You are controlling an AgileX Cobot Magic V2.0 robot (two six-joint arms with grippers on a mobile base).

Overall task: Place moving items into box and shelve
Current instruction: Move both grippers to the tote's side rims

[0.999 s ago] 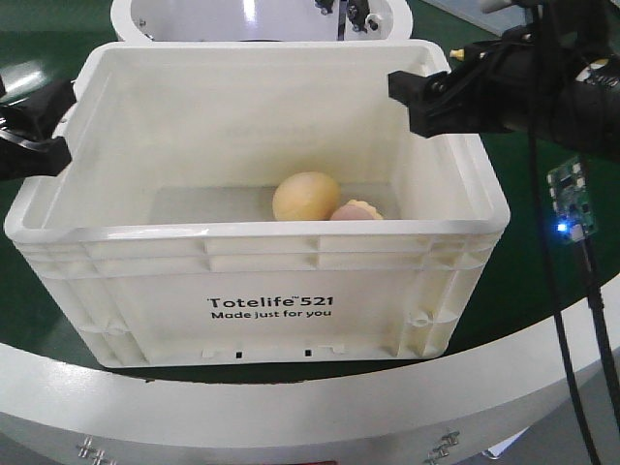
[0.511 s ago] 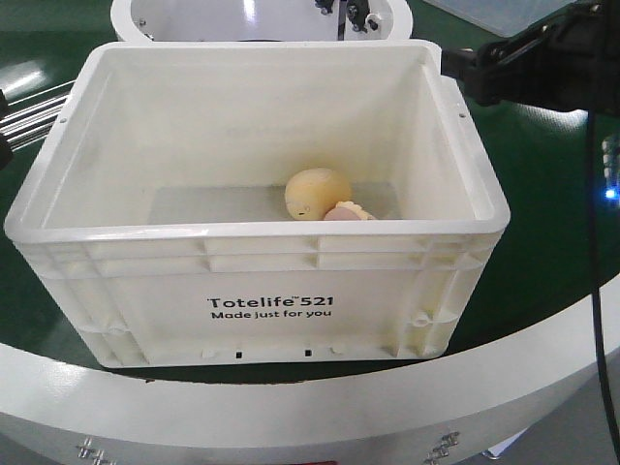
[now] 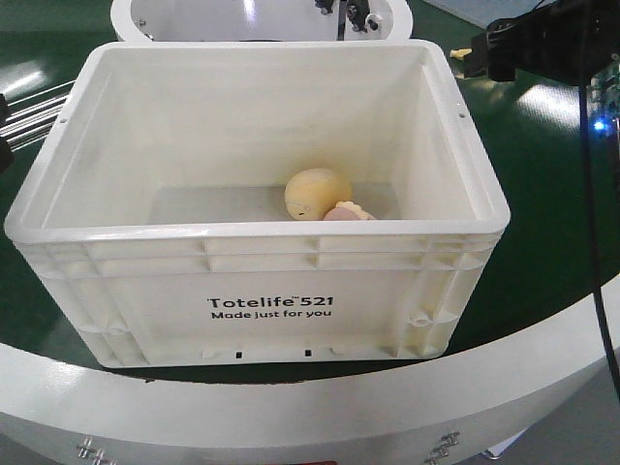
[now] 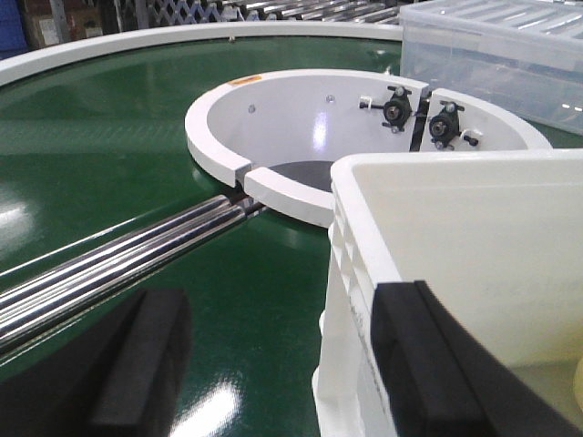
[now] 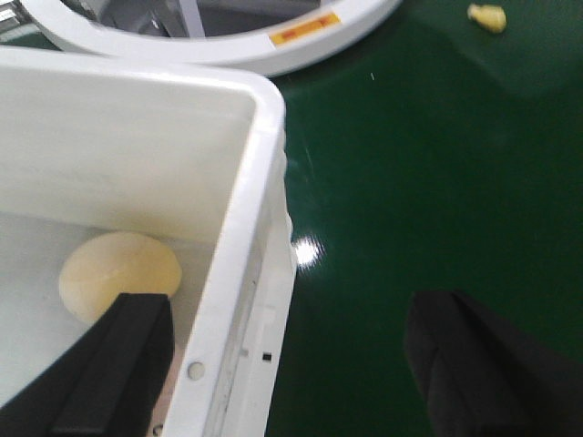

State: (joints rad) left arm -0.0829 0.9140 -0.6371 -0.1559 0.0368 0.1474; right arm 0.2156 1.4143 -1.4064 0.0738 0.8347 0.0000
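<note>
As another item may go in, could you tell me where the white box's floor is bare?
Bare: the box floor from the left wall to the yellow-tan lump. Crowded: right of centre, where that lump and the pinkish lump sit together by the front wall.

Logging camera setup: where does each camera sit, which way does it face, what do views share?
Front view: above and in front, looking down into the box; right arm at upper right.
Left wrist: beside the box's left wall, facing the white ring; open left gripper in foreground.
Right wrist: above the box's right wall, looking down; open right gripper in foreground.
Front and right wrist share the yellow lump.
</note>
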